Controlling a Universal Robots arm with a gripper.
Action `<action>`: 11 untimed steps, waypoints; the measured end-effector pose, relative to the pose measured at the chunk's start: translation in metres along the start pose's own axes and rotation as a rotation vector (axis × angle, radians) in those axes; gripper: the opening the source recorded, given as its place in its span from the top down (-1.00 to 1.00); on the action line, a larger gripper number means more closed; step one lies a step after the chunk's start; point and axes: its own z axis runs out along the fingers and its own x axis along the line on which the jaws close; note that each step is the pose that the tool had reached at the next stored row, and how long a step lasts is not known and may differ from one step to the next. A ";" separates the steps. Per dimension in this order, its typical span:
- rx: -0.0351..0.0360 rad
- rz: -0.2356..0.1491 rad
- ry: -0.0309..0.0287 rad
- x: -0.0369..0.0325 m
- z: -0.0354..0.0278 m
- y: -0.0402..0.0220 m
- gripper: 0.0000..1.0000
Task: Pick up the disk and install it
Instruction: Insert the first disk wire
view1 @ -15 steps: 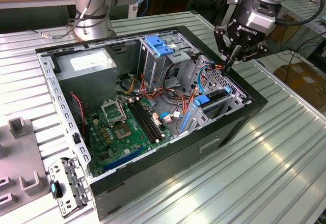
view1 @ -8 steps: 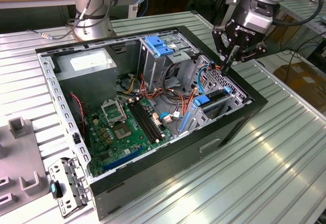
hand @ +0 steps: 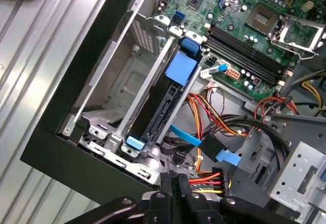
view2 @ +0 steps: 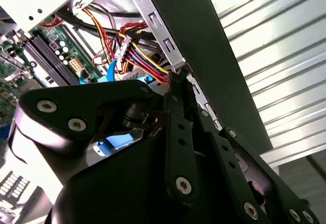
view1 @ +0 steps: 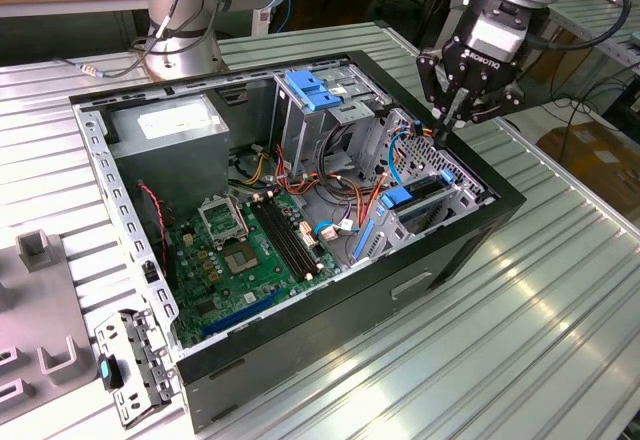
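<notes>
The disk (hand: 162,109) sits on edge in the drive cage (hand: 109,89) of the open computer case (view1: 470,235), just inside the case's black wall. In the first wrist view its long axis runs from the lower left toward the upper middle of the frame, with a blue tab (hand: 182,66) at the upper end and a small blue clip (hand: 134,142) at the lower end. In the exterior view the disk (view1: 425,195) stands at the right of the frame, its blue end toward the motherboard (view1: 250,250).

The case also holds a grey power supply (view1: 175,135) at the upper left of the exterior view, an upper bay with a blue bracket (view1: 315,90), and bundles of orange, red and yellow cables (hand: 214,124).

My hand (view1: 452,125) hovers above the case's right rim, fingers pinched together on a bundle of cables.

The case lies on the ribbed metal desk (view1: 540,320).
</notes>
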 end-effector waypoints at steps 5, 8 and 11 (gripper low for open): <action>0.0000 0.016 -0.0003 -0.0052 0.0004 0.0099 0.67; -0.0008 0.065 -0.0003 -0.0052 0.0006 0.0100 0.67; -0.0014 0.115 -0.0005 -0.0052 0.0009 0.0100 0.67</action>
